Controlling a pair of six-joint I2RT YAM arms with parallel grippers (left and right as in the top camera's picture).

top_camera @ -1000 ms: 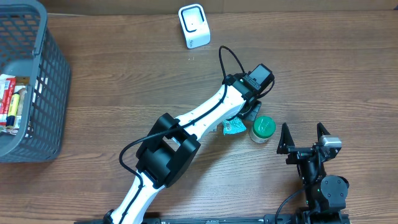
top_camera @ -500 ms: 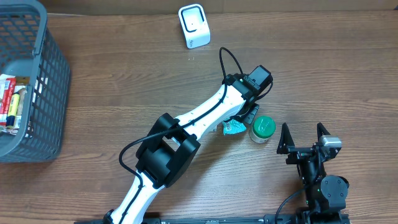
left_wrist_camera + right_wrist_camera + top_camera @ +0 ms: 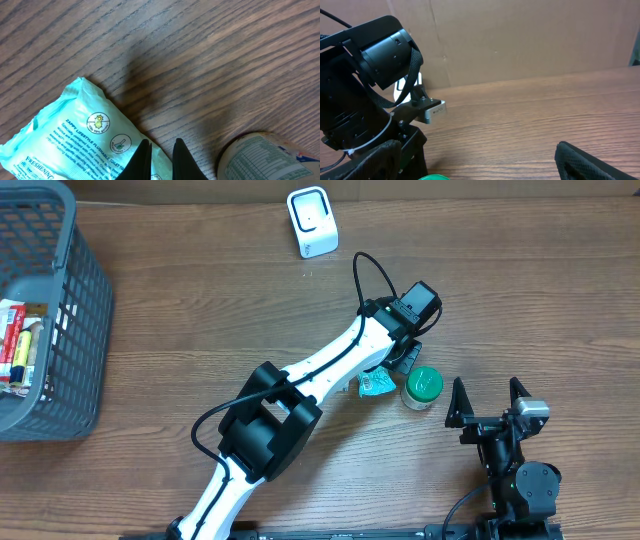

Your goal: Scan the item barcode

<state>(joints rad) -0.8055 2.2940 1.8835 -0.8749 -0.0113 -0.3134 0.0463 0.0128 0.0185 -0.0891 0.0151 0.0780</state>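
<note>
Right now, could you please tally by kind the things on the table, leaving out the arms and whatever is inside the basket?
basket: 1
scanner: 1
wipes packet: 1
green-lidded jar: 1
Total: 4

You've got two arms: left arm (image 3: 330, 365), right arm (image 3: 500, 430). One grey basket (image 3: 85, 290) at left (contents too jumbled to count), one white scanner (image 3: 312, 221), one teal wipes packet (image 3: 75, 135), one green-lidded jar (image 3: 423, 386).
</note>
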